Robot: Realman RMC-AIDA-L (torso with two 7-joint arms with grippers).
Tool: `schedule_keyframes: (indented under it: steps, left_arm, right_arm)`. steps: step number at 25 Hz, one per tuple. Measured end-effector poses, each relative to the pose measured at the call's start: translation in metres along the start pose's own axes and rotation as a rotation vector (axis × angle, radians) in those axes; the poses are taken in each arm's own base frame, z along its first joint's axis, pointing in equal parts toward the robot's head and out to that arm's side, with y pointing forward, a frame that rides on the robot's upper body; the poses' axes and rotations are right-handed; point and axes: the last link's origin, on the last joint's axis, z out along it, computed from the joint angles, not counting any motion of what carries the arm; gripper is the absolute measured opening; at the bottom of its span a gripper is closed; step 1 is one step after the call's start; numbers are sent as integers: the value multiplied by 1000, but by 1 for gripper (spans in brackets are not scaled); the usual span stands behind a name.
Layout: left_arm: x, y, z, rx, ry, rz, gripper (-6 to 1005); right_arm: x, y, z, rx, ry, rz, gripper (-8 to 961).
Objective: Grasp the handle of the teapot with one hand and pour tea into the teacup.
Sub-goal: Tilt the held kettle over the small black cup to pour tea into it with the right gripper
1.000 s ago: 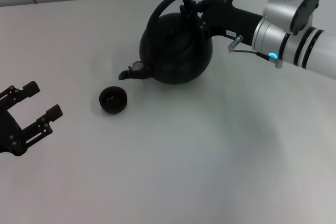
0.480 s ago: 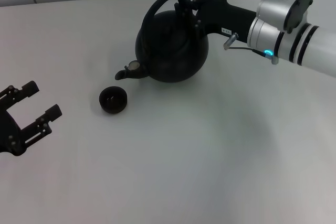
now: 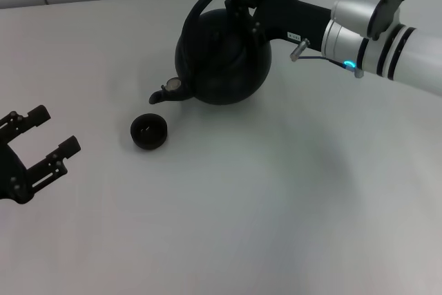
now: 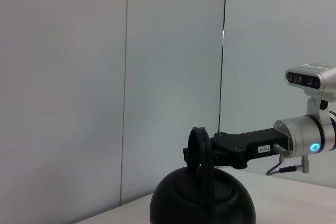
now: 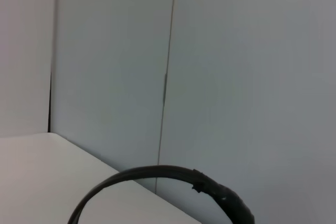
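Illumination: even, diffuse, bright; pale tabletop [image 3: 262,198] without glare, soft faint shadows only. Teapot [image 3: 221,60] below the right claw [image 3: 247,6] reads near-featureless black, detail lost. Focus: sharp overall; no evident edge distortion.

A: The head camera looks forward and down from above, taking in the whole pale grey surface [image 3: 228,205], the large round black teapot [image 3: 221,60], the tiny dark round teacup [image 3: 149,132], and both arms.

B: And the left wrist camera?

A: It sits well above the surface, facing across toward the panelled grey wall [image 4: 105,77]. It sees the teapot from the side, its thick black arched handle [image 4: 199,145] edge-on, with the right hand [image 4: 207,153] at it.

B: The right wrist one?

A: Very close, facing the same wall; only the handle's arch crosses its frame. All three views share that handle.
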Motion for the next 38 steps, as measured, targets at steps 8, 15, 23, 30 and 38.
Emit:
schedule_keyframes:
  steps: [8,15,23,30,38]
  left_arm:
    - [0,-1,1,2,-2,2,699]
    - [1,-2,2,1,-2,4,699]
    - [1,-2,3,1,-2,5,698]
    - [1,-3,2,6,-2,5,698]
    - [1,-4,3,10,-4,6,698]
  right_arm:
    - [-3,-1,2,-16,6,-35,109]
    - [-9,-3,4,-29,5,-71,108]
    - [-16,-4,9,-61,11,-135,108]
    - [-24,-6,13,-74,7,-175,108]
    - [-26,-6,14,-82,5,-222,108]
